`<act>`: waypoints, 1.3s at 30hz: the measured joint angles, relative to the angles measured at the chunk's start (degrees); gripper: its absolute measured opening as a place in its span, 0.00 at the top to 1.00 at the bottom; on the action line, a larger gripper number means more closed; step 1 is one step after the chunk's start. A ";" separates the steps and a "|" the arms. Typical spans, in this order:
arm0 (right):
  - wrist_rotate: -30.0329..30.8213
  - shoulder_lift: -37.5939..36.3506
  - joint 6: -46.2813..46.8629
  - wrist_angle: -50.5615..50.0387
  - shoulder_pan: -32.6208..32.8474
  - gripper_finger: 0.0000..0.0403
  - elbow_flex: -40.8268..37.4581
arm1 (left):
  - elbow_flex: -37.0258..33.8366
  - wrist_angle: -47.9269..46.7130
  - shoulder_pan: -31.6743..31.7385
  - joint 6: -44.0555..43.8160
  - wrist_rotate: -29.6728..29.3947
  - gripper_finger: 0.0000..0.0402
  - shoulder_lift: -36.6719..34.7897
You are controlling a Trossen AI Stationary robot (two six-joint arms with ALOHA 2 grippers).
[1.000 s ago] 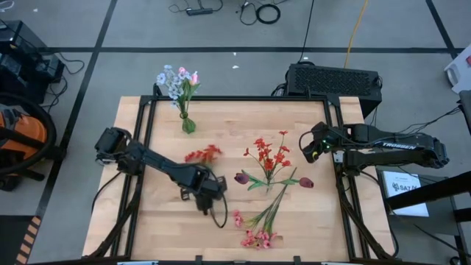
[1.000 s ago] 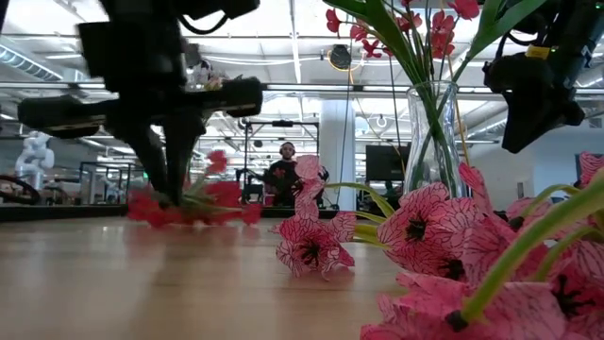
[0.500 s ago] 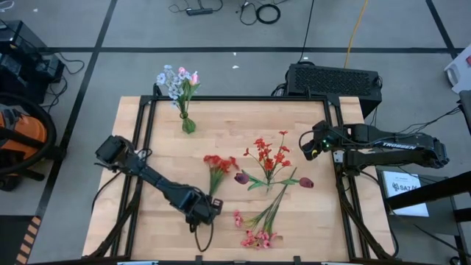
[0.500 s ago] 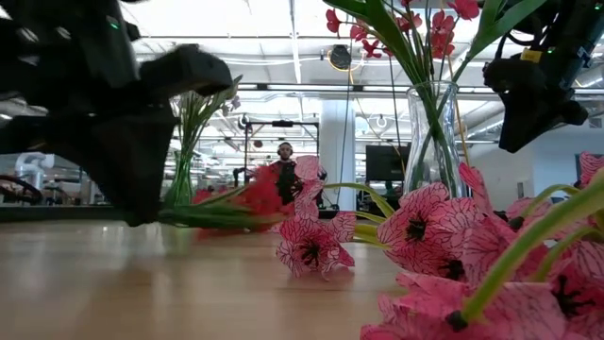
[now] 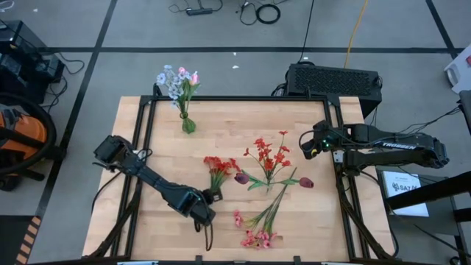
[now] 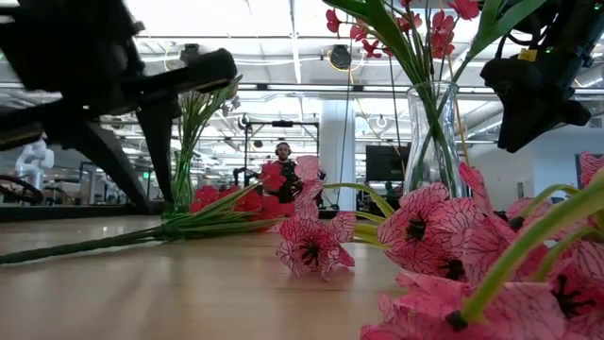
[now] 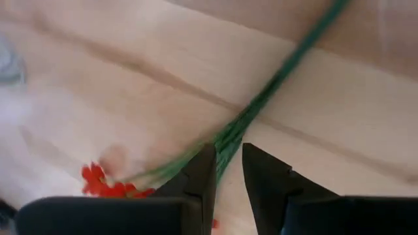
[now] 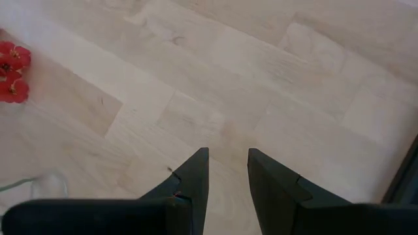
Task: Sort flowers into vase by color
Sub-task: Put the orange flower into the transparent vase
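High view: my left claw point(image 5: 208, 208) low over worktop point(image 5: 147, 221), at stem end of red flowers point(image 5: 218, 165) lying flat mid-board; my right claw point(image 5: 305, 145) idle at right edge.

Left wrist view: fingers point(image 7: 199, 173) slightly spread, stem point(image 7: 274, 81) between, unpinched. Judged: regrip, carry to middle vase point(image 5: 268, 184); pink flowers point(image 5: 254, 237) nearby obstruct.

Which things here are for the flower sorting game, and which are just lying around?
For the job:
red flowers
pink flowers
maroon tulips
vase with red flowers
vase with pale blue flowers

Just lying about:
black box
cables on the floor
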 joint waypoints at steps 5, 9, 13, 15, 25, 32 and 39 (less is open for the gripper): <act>0.00 0.00 -2.13 -0.02 0.00 0.76 0.00 | 0.40 -0.24 -0.08 -18.42 -0.90 0.80 -1.75; -0.02 -0.01 -3.09 -0.02 0.00 0.76 0.00 | 1.35 -1.42 0.02 -40.86 -1.05 0.79 -2.11; -0.07 0.00 -3.42 0.00 0.00 0.76 0.00 | 1.77 -0.86 0.67 -68.85 0.29 0.79 -2.11; -0.08 -0.02 -3.47 0.04 0.00 0.76 0.00 | 1.77 -0.68 1.08 -82.09 0.75 0.79 -2.11; -0.39 -0.02 -6.53 0.51 0.00 0.76 0.00 | 1.77 -0.84 4.62 -122.24 5.37 0.79 -2.11; -0.39 -0.02 -9.93 0.70 0.00 0.76 0.00 | 1.77 -0.66 5.94 -128.55 7.27 0.79 -2.09; -0.37 -0.02 -12.61 0.72 0.00 0.76 0.00 | 1.77 -0.67 6.40 -132.25 7.43 0.77 -2.06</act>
